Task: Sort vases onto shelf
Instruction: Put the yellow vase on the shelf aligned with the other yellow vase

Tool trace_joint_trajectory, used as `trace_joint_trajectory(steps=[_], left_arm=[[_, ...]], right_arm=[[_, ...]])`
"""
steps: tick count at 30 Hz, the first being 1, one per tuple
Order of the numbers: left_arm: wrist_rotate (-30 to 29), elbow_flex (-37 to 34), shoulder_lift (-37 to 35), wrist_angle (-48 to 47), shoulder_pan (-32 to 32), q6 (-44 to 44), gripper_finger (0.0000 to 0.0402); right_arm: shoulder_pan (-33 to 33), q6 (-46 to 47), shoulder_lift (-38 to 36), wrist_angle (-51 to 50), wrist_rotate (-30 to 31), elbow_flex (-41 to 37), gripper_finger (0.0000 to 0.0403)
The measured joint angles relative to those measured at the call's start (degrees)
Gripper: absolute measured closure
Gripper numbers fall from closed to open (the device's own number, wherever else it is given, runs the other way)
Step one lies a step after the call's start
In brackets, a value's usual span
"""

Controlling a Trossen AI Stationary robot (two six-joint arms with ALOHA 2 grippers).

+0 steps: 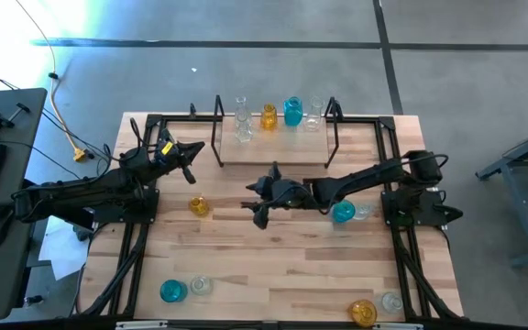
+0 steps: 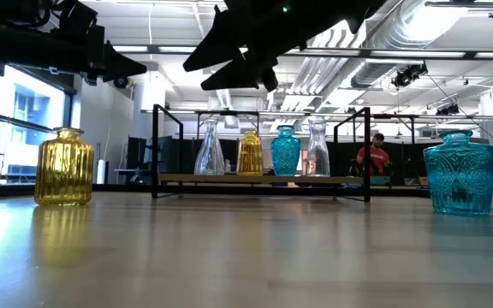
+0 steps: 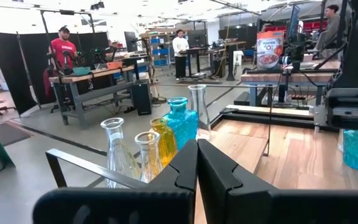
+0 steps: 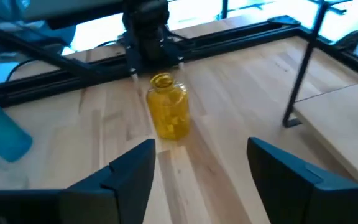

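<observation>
The shelf [image 1: 273,151] stands at the table's far middle and carries several vases upright: clear ones [image 1: 243,126], an amber one [image 1: 269,116], a teal one [image 1: 292,112] and another clear one [image 1: 314,117]. An amber vase [image 4: 168,106] stands upright on its base on the table, left of centre. My right gripper [image 4: 201,168] hovers open above the table's middle, pointing at that vase from its right, well short of it. A teal vase [image 1: 343,213] and a clear one [image 1: 363,210] stand under the right arm. My left gripper [image 3: 197,168] is shut and empty, left of the shelf.
Near the front edge stand a teal vase [image 1: 172,291] and a clear one [image 1: 202,285] at the left, and an amber one [image 1: 363,313] and a clear one [image 1: 391,301] at the right. Black frame rails [image 1: 140,229] run along both sides of the table. People stand in the room beyond.
</observation>
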Motion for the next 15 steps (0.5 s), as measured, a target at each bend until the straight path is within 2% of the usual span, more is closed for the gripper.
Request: trace_joint_trajectory(steps=[2, 4, 10, 15], left_arm=[[0.0, 0.0, 0.0, 0.0, 0.0, 0.0, 0.0402], [0.0, 0.0, 0.0, 0.0, 0.0, 0.0, 0.0402], [0.0, 0.0, 0.0, -0.1, 0.0, 0.0, 0.0402], [0.5, 0.0, 0.0, -0.2, 0.0, 0.0, 0.0402]], right_arm=[[0.4, 0.9, -0.4, -3.9, -3.1, 0.6, 0.0164], [1.4, 4.6, -1.3, -12.3, -7.6, 3.0, 0.0170], [7.9, 22.5, -1.9, -55.5, -14.4, 16.9, 0.0226], [16.8, 43.2, -2.0, -79.5, -19.7, 26.9, 0.0266]])
